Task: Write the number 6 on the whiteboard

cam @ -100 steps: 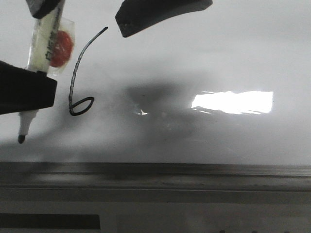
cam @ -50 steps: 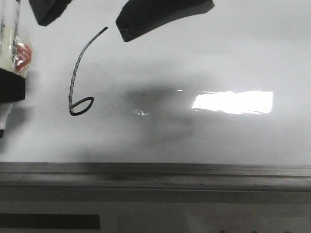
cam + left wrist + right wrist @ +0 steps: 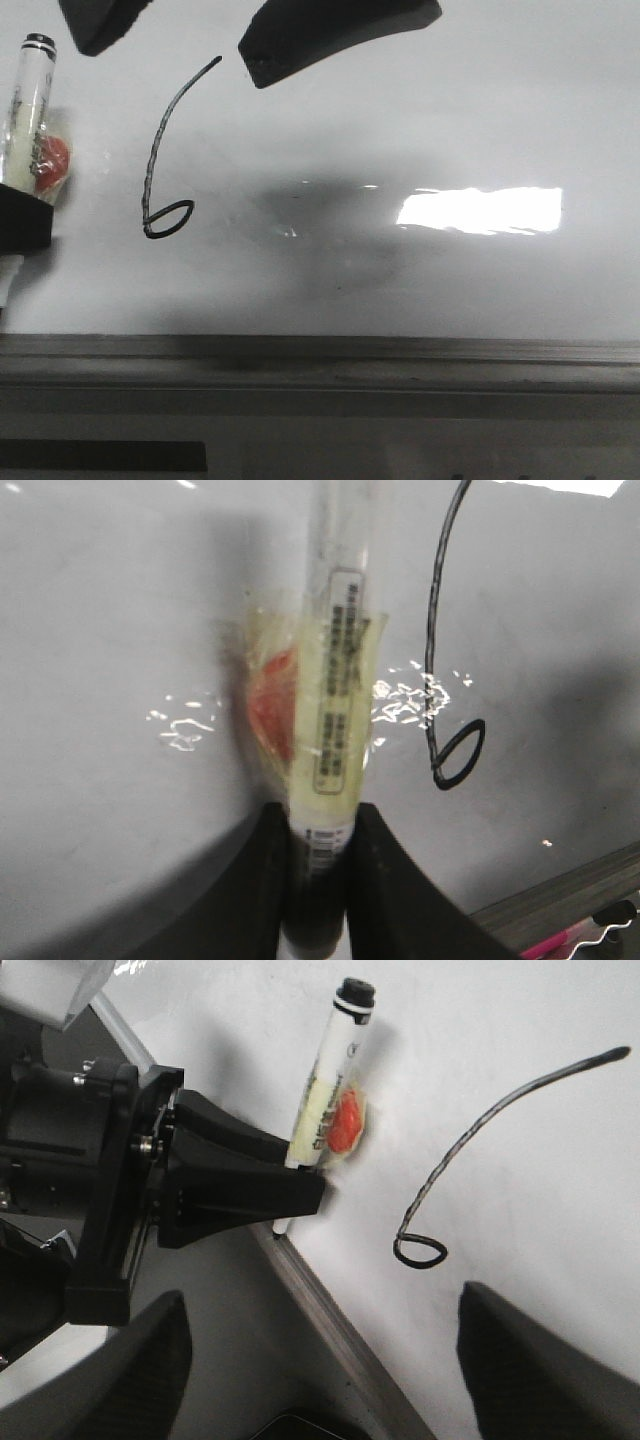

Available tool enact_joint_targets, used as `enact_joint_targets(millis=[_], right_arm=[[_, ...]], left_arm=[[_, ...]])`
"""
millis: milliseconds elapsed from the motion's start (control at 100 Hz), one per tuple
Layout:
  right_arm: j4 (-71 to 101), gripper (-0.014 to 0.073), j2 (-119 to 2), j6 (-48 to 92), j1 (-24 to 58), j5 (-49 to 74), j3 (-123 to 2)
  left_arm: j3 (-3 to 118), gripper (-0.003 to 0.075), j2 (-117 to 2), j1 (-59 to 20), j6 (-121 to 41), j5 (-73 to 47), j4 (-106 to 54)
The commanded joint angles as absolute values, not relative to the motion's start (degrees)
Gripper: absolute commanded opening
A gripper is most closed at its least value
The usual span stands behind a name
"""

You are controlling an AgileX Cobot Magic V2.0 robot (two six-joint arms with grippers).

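Front view first: the whiteboard point(image 3: 420, 120) fills nearly everything, with its grey frame along the near edge. The number 6 point(image 3: 160, 160) is drawn on the left part of the board, a long curved stem with a small flat loop at its lower end. At the far left edge, the left gripper point(image 3: 15, 230) is pinching a marker point(image 3: 30, 110), with its capless end poking out below the fingers. There's a red-orange sticker on the marker's barrel. Up top, the two dark fingers of the right gripper point(image 3: 180, 30) are spread wide apart, holding nothing, just above the top of the 6's stem.

Left wrist view: both black fingers point(image 3: 250, 880) are pressed tight against the marker point(image 3: 335, 680), one on each side. The 6 point(image 3: 440, 650) sits just beside the marker on the whiteboard point(image 3: 110, 610).

Right wrist view: the right gripper's fingers point(image 3: 530, 1360) are wide open and empty. The left gripper point(image 3: 285, 1200) clamps the marker point(image 3: 335, 1070) near the whiteboard's point(image 3: 500, 1020) frame, with the 6 point(image 3: 470, 1140) nearby but apart from the marker.
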State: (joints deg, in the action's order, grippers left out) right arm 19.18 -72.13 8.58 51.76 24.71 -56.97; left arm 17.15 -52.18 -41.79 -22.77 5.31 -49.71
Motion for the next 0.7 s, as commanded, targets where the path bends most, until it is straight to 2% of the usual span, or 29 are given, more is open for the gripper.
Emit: enact_joint_targets(millis=[0, 80, 170, 590, 690], right_arm=[[19.60, 0.0490, -70.43, 9.01, 51.50, 21.48, -58.62], [19.60, 0.0490, -70.43, 9.01, 51.50, 21.48, -58.62], [19.60, 0.0490, -70.43, 9.01, 51.50, 21.48, -58.62], [19.60, 0.0490, -70.43, 9.01, 51.50, 20.83, -58.62], [19.60, 0.0490, -70.43, 9.01, 51.50, 20.83, -58.62]], left_arm=[[18.93, 0.0134, -53.41, -41.62, -22.42, 8.18, -49.74], [19.25, 0.0279, -53.53, -41.62, -22.42, 9.46, -50.39], [19.25, 0.0372, -53.53, -41.62, -22.42, 10.54, -50.39], [19.25, 0.0383, -53.42, -41.73, -22.42, 9.45, -50.39], [19.25, 0.0461, -53.42, -41.73, -22.42, 10.22, -48.36]])
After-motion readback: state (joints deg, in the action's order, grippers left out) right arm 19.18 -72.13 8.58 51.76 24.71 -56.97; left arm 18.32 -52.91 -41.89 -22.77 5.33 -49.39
